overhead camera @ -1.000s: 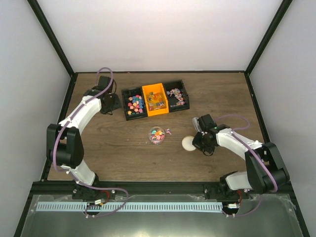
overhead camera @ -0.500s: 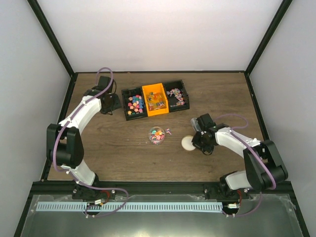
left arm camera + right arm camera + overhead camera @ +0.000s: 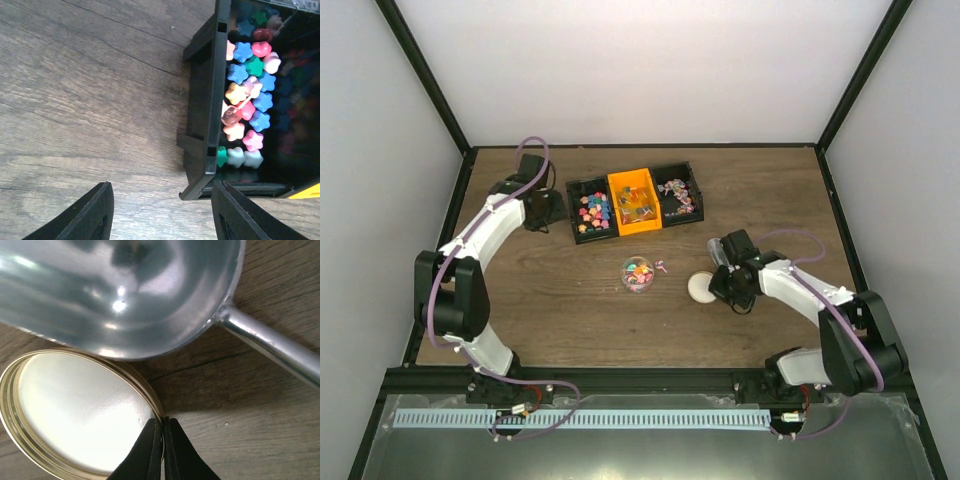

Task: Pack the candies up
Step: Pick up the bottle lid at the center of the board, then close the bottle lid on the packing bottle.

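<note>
Right gripper [image 3: 162, 421] sits slightly nearer the table's [image 3: 570, 320] left edge than before, at the lid's [image 3: 75, 410] rim; jaws, earlier slightly parted, are now closed.

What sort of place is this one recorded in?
Probably a lab robot test cell: white panel walls and a black frame enclose a wood-grain table, two arms are bolted at its near edge, with bins of candies and a small jar set out.

The left arm [image 3: 485, 232] and the right arm [image 3: 798, 290] have white shells between rounded black joints. A thin purple cable [image 3: 532, 148] loops along each one. The jaws are matte black, flat and tapered.
</note>
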`<act>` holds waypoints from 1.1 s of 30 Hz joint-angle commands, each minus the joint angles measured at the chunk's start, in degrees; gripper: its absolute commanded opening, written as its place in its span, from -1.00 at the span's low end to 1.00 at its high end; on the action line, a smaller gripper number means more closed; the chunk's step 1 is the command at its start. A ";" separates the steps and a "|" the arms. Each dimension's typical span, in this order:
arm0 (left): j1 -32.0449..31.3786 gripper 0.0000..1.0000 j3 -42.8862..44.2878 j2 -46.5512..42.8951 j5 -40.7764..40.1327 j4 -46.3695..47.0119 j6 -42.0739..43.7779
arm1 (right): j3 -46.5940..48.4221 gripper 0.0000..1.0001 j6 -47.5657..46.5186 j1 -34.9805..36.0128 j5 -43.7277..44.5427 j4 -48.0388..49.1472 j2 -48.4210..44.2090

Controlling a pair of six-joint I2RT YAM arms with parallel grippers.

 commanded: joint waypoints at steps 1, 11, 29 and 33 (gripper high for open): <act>0.25 0.11 -0.50 -0.64 2.82 1.19 1.65 | 1.82 -0.95 -0.57 0.37 -0.15 -2.24 -3.96; -0.13 0.10 -10.43 -10.06 10.00 6.69 -2.39 | 10.10 -0.97 -3.51 3.29 -7.09 0.78 -6.24; -10.19 0.24 -29.13 -18.56 16.11 21.24 -9.68 | 21.01 -0.93 -8.98 16.36 -15.08 15.67 11.95; -10.17 0.23 -29.14 -16.39 14.27 21.97 -10.09 | 23.70 -0.93 -10.31 18.33 -16.06 15.78 15.83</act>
